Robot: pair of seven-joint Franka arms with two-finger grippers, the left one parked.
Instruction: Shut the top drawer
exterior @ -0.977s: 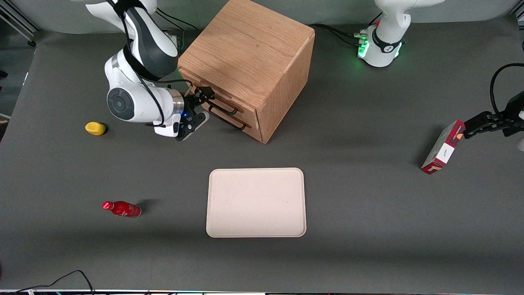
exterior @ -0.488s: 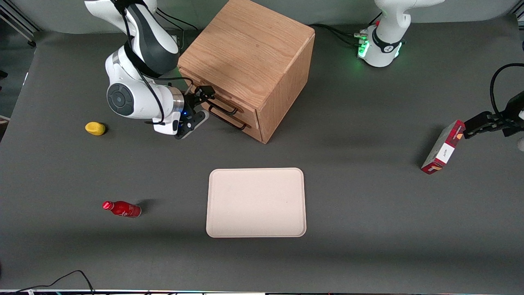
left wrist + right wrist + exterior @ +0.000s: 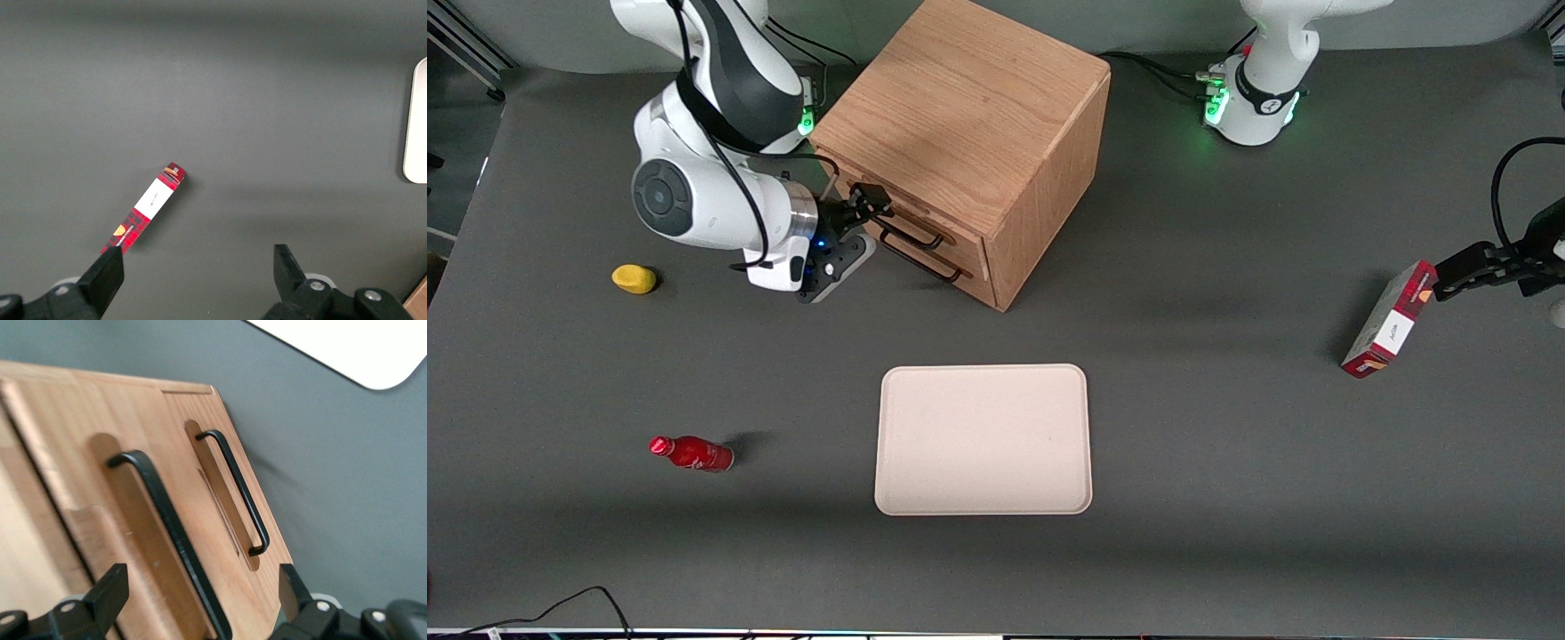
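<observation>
Oak box cabinet [image 3: 969, 133] sits on the grey bench [image 3: 1227, 444], angled so its drawer face points toward the working arm's end. The top drawer, a shallow light oak box with a thin black wire handle [image 3: 170, 527], looks flush with the cabinet face or very nearly so; hard to be sure from the wrist view angle. The lower oak drawer with a like black handle [image 3: 237, 490] sits just beneath it, also in.

Black two-finger gripper [image 3: 852, 218] is right in front of the drawer face, level with the top handle, fingers [image 3: 107, 597] spread with nothing between them. Open stance makes sense: this is a push, not a grasp. I can't tell whether it's touching the front.

Judgement: close is done or one short push from done.

Beige rectangular tray [image 3: 984, 439] lies nearer the front camera, well apart and not in the way.
</observation>
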